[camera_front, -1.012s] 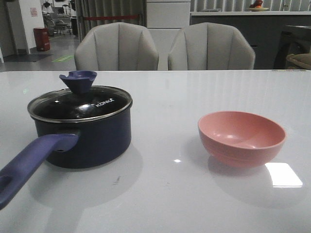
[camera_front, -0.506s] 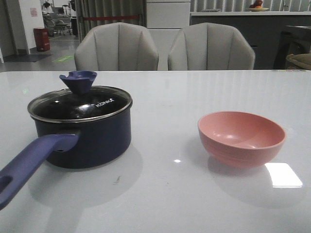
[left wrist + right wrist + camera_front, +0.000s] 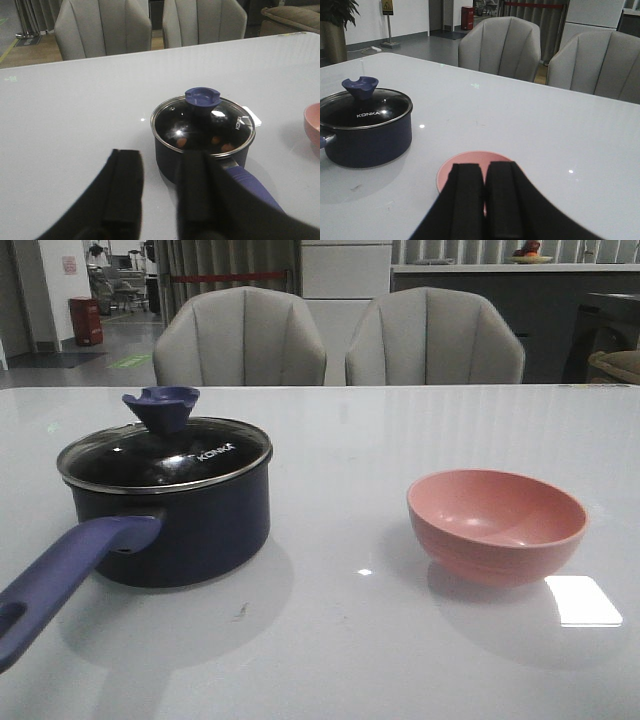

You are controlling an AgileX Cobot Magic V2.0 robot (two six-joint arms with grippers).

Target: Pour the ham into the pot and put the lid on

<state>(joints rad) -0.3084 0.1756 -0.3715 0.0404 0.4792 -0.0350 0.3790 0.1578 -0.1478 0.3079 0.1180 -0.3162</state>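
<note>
The dark navy pot (image 3: 200,530) stands on the left of the table, its purple-blue handle (image 3: 60,575) pointing toward the front left. The glass lid (image 3: 165,455) with the blue knob (image 3: 160,405) sits on the pot. In the left wrist view a few orange-pink ham chunks (image 3: 182,142) show through the lid (image 3: 202,122), inside the pot (image 3: 167,155). My left gripper (image 3: 161,160) is open and empty, held back from the pot beside its handle. My right gripper (image 3: 484,167) is shut and empty, held back in front of the pink bowl (image 3: 465,162). Neither gripper shows in the front view.
The pink bowl (image 3: 497,525) stands empty on the right of the white table (image 3: 330,640). Two grey chairs (image 3: 240,340) stand behind the table's far edge. The pot (image 3: 370,142) also shows in the right wrist view.
</note>
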